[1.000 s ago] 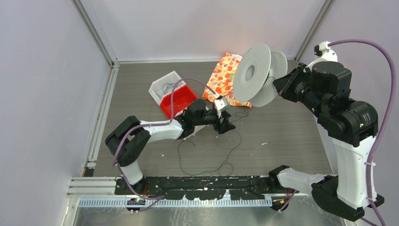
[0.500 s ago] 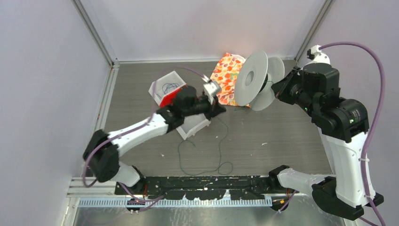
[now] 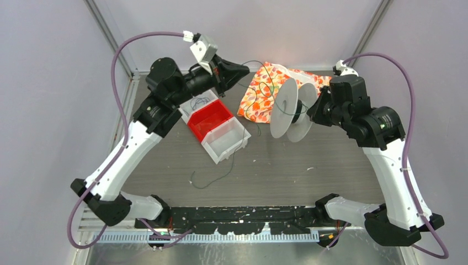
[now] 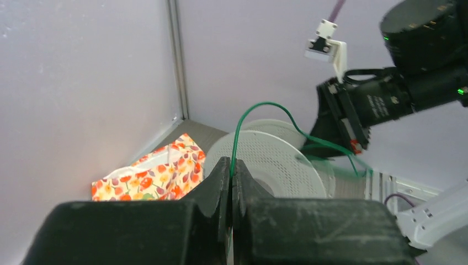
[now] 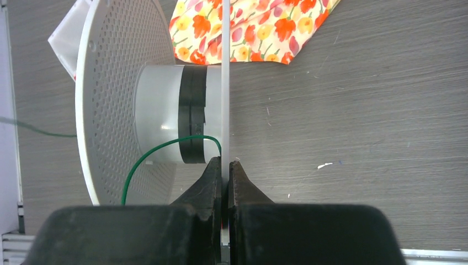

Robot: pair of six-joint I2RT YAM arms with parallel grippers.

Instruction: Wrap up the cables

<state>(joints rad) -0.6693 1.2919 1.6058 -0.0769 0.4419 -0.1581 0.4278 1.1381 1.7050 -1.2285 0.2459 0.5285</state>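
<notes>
Left arm and right arm are showing white link shells, black joint housings. Purple hoses are running along each to white camera blocks. Left gripper is presenting scuffed matte-black fingers. Green lights are glowing on right arm's housing.

open: table right-front | blocked: bins left-centre; spool, cloth behind; cable strung across

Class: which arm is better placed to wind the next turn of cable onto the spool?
Probably left: the left gripper pinches the cable; the right gripper clamps the spool by its flange.
</notes>
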